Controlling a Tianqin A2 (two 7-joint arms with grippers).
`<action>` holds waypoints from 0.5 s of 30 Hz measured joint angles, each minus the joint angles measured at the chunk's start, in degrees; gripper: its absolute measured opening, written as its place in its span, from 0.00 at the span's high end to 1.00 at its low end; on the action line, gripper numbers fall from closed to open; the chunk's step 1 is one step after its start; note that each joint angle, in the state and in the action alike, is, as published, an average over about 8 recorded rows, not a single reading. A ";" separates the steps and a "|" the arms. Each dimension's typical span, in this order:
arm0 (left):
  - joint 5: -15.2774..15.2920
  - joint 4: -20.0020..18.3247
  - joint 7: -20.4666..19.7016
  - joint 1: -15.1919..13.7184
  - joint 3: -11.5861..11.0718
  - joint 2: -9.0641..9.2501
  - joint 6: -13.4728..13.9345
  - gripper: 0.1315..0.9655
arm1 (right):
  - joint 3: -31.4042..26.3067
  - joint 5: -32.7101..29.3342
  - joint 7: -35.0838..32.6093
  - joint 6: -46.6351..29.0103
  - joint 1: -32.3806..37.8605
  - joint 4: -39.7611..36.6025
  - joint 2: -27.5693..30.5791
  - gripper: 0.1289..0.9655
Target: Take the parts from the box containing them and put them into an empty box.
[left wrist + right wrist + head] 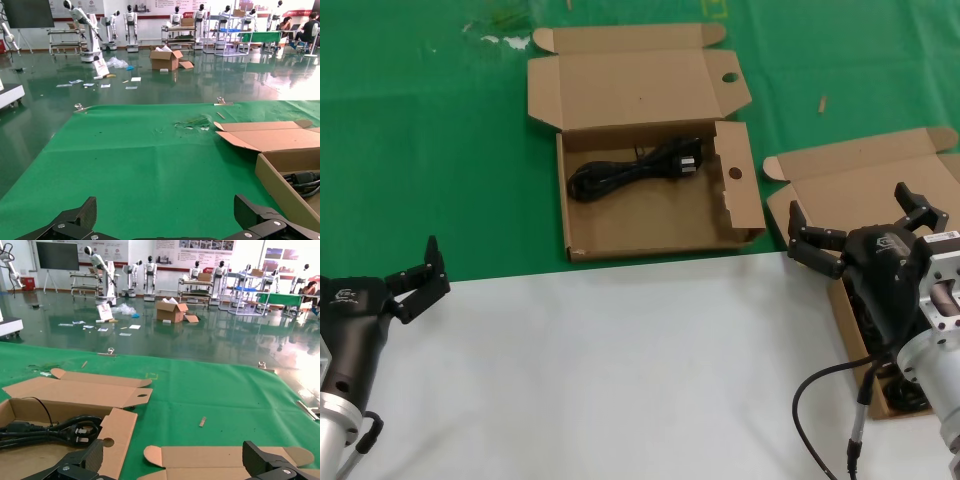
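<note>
Over the plain-lidded source box (840,180) at my right hangs the right gripper (865,230), jaws spread wide and holding nothing. Beneath it I can make out dark cable (905,395) along the tray's near edge, probably more parts, though the arm hides most of the tray. At centre, the holed box (650,225) already holds one coiled power cable bundle (638,170), lying toward its back wall. So I judge one transfer done, more left. Left gripper (417,278) waits at the white sheet's edge (620,380), jaws open, empty
</note>
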 joint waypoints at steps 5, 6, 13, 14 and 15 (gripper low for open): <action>0.00 0.00 0.00 0.00 0.00 0.00 0.00 0.00 | 0.00 0.00 0.00 0.00 0.00 0.00 0.00 0.00; 0.00 0.00 0.00 0.00 0.00 0.00 0.00 0.00 | 0.00 0.00 0.00 0.00 0.00 0.00 0.00 0.00; 0.00 0.00 0.00 0.00 0.00 0.00 0.00 0.00 | 0.00 0.00 0.00 0.00 0.00 0.00 0.00 0.00; 0.00 0.00 0.00 0.00 0.00 0.00 0.00 0.00 | 0.00 0.00 0.00 0.00 0.00 0.00 0.00 0.00; 0.00 0.00 0.00 0.00 0.00 0.00 0.00 0.00 | 0.00 0.00 0.00 0.00 0.00 0.00 0.00 0.00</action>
